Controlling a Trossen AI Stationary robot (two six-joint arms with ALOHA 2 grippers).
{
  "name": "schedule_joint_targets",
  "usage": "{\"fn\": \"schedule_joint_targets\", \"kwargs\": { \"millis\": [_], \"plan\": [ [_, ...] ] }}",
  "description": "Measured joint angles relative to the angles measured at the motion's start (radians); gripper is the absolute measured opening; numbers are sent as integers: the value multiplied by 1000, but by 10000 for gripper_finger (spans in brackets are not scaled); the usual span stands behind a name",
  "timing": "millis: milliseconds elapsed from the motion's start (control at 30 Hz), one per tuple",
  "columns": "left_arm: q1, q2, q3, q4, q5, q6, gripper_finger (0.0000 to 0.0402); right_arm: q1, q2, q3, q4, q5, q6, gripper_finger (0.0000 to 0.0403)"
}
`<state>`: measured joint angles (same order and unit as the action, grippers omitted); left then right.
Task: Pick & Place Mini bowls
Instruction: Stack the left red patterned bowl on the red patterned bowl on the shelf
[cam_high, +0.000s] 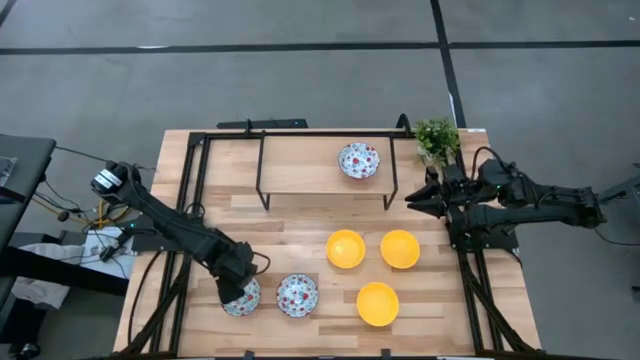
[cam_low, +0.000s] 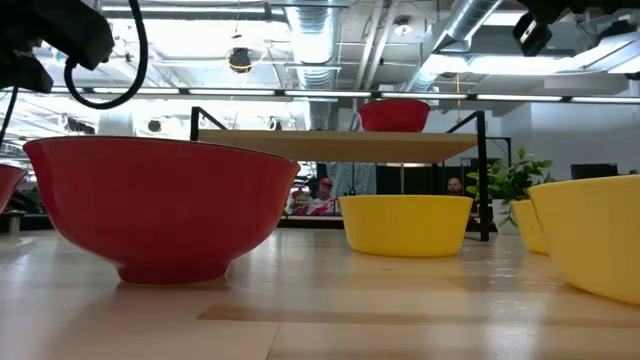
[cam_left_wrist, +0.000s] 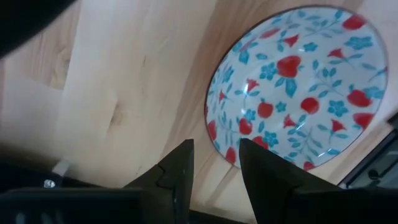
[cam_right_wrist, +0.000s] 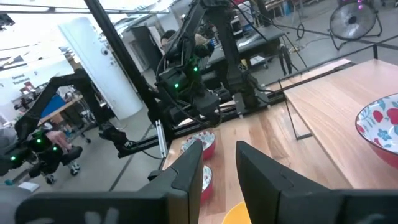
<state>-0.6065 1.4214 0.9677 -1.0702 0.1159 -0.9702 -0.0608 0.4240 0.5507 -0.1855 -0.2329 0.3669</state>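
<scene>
Three red floral mini bowls show. One stands on the raised shelf (cam_high: 359, 160); two stand on the table near its near-left corner (cam_high: 297, 295), (cam_high: 246, 303). Three yellow mini bowls (cam_high: 345, 248), (cam_high: 400, 248), (cam_high: 377, 303) stand right of them. My left gripper (cam_high: 238, 288) is down over the leftmost floral bowl (cam_left_wrist: 298, 87). It is open (cam_left_wrist: 216, 165), both fingers still above the bowl's rim (cam_left_wrist: 219, 149); I see no touch. My right gripper (cam_high: 412, 200) hovers open (cam_right_wrist: 219, 165) by the shelf's right end, holding nothing.
A black metal frame carries the wooden shelf (cam_high: 300, 165) across the table's far half; its legs (cam_high: 262, 190) stand on the tabletop. A green plant (cam_high: 437, 138) sits at the far right corner. Bare wood lies between the shelf and the bowls. People show in the room behind (cam_low: 322, 195).
</scene>
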Motion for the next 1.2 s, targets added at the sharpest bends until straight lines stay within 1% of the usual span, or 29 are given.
{"fn": "schedule_joint_targets", "kwargs": {
  "millis": [67, 167, 300, 467, 700, 1033, 1200],
  "plan": [
    [2, -14, -24, 48, -4, -2, 127, 1, 0, 0, 0, 0, 0, 86],
    [2, -49, -94, 121, -3, -31, 127, 2, 0, 0, 0, 0, 0, 86],
    [2, -103, -165, 143, -1, -87, 127, 2, 0, 0, 0, -2, 14, 86],
    [3, -174, -222, 237, 0, -95, 127, 2, 0, 0, 0, -3, 26, 86],
    [24, -183, -280, 319, 13, -135, 127, 2, 0, 0, 0, -2, 28, 86],
    [27, -178, -316, 346, 12, -135, 127, 2, 0, 1, 11, 1, 28, 86],
    [34, -178, -338, 445, 12, -136, 124, 2, 0, 1, 11, 3, 33, 86]
  ]
}}
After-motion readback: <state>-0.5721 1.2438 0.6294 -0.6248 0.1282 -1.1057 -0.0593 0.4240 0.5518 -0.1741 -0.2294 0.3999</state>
